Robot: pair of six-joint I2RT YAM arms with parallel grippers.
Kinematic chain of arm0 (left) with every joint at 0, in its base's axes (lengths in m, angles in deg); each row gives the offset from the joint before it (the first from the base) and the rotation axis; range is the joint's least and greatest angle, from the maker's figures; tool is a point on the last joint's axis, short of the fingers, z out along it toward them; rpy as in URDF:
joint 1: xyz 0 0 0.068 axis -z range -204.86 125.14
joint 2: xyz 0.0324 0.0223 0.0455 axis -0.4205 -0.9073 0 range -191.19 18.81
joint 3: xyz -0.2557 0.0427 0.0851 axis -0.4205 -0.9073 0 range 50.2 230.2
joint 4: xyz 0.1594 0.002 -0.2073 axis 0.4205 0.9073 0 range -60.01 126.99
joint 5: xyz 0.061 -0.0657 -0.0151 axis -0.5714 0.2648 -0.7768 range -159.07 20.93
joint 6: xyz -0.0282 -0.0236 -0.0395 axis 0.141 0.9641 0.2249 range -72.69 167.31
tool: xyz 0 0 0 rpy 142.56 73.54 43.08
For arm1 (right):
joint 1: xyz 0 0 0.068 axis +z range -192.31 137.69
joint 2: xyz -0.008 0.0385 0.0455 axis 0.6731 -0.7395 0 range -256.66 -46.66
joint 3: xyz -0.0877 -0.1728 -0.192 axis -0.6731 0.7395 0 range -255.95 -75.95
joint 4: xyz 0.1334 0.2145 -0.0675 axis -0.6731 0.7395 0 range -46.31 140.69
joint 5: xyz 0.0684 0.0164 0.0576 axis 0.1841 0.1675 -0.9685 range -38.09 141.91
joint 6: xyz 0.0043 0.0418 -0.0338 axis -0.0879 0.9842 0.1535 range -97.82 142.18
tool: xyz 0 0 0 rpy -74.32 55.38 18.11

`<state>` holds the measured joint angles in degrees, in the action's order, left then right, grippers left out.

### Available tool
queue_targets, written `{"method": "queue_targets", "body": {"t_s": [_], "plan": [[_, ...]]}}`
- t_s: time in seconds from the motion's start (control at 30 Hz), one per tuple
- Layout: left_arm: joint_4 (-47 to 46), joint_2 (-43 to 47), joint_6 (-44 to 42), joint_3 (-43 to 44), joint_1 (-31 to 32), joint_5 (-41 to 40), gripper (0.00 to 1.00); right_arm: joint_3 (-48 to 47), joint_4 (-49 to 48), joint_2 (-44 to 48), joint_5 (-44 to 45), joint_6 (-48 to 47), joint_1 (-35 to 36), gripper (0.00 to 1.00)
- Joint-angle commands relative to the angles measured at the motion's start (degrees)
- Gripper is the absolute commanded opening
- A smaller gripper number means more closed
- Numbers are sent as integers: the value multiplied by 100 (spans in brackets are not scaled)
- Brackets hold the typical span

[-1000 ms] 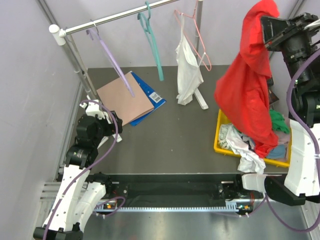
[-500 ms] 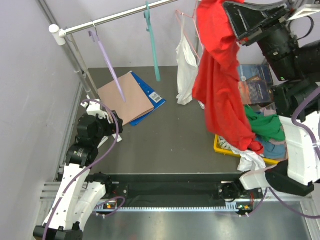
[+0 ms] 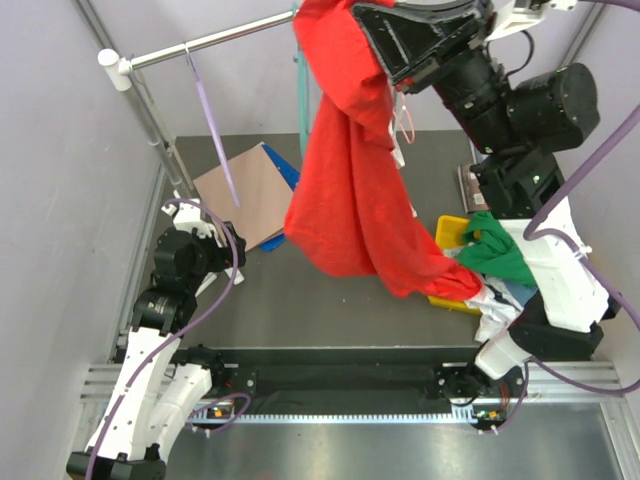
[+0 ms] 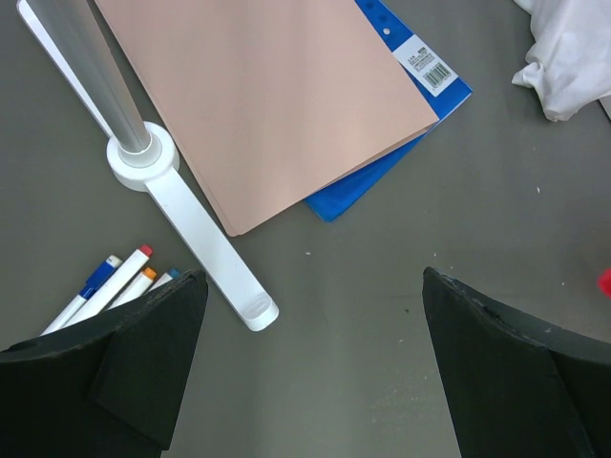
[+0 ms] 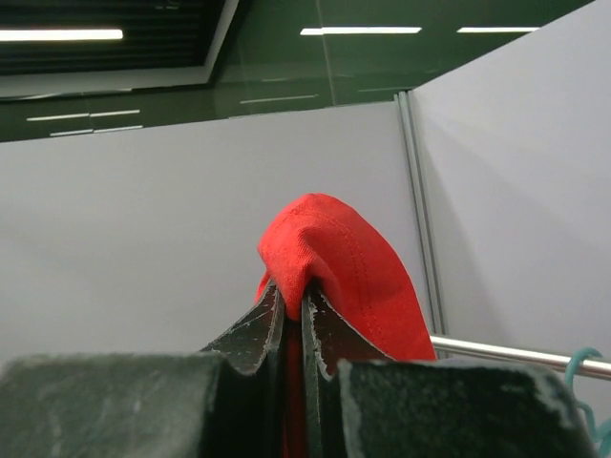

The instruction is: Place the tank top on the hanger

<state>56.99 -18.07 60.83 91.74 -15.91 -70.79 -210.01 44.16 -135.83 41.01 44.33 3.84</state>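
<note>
Top external: right claw [image 5: 294, 305] pinching bright red fabric tank top [image 3: 350, 190], hung before thin teal plastic hanger [image 3: 299, 75] — left claw [image 4: 305, 382] agape, idle. Risk — loose cloth may knock hanger off metal rail [image 3: 230, 38].

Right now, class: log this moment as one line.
right hand: shut on tank top, held high near hanger | left hand: open, empty
</note>
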Motion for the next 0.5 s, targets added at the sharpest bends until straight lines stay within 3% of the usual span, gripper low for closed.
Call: {"method": "queue_targets", "body": {"t_s": [0.0, 0.1, 0.3, 0.47], "plan": [[-292, 67, -60, -23, 1, 48, 99, -183, -495, -57, 386, -448, 394, 0], [-310, 93, -86, -41, 1, 57, 99, 492, -521, 249, 667, -510, 430, 0], [-345, 120, -156, -67, 1, 57, 99, 3757, -961, 1550, 1967, -545, 439, 0], [-354, -37, -183, -49, 1, 302, 97, 5581, -830, 2052, 2504, -133, 491, 0]]}}
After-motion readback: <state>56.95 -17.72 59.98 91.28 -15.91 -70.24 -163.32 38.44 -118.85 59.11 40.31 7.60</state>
